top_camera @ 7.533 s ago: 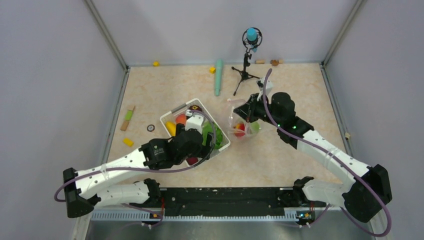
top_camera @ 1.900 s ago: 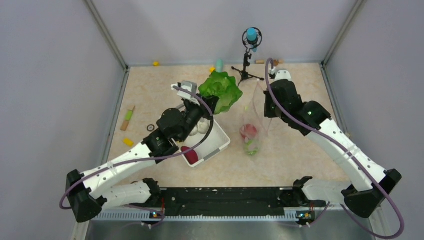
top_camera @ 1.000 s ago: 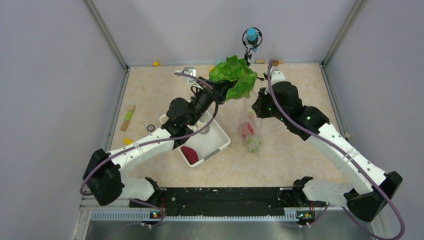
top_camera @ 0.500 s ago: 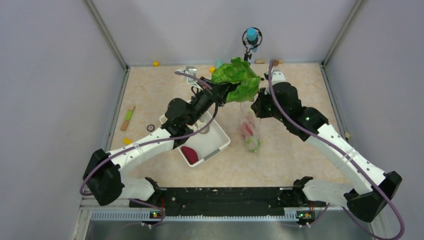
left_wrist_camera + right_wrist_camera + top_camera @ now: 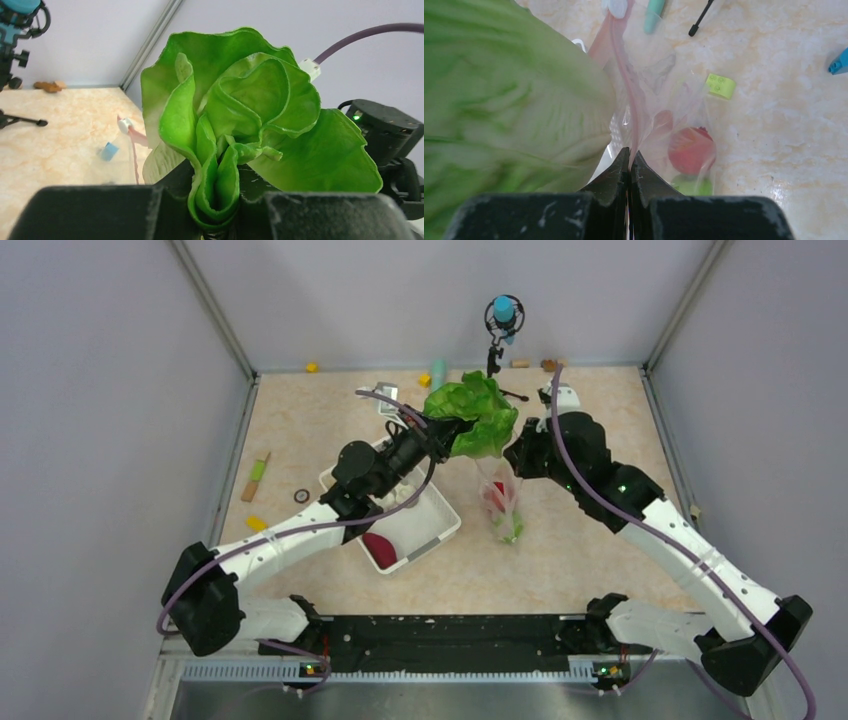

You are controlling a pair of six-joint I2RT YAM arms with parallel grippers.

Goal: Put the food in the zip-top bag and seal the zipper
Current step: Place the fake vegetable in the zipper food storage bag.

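Above the marbled table (image 5: 300, 430), the left gripper (image 5: 215, 202) pinches the ruffled, glossy green cabbage (image 5: 240, 110) by its folded stem, jaws narrow around it, leaves fanned beside the bag's mouth. The right gripper (image 5: 630, 161) is clamped tight on the thin pinkish zipper (image 5: 624, 90), so the clear, crinkly zip-top bag (image 5: 500, 502) hangs limp (a red pomegranate (image 5: 691, 149) and a green apple (image 5: 691, 186) sit low inside). A rounded maroon root (image 5: 379, 548) lies in the white basket (image 5: 440, 532).

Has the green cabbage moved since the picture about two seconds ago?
Yes. The cabbage, gripped by the left tool, has moved right, away from the white basket and closer to the black tripod.
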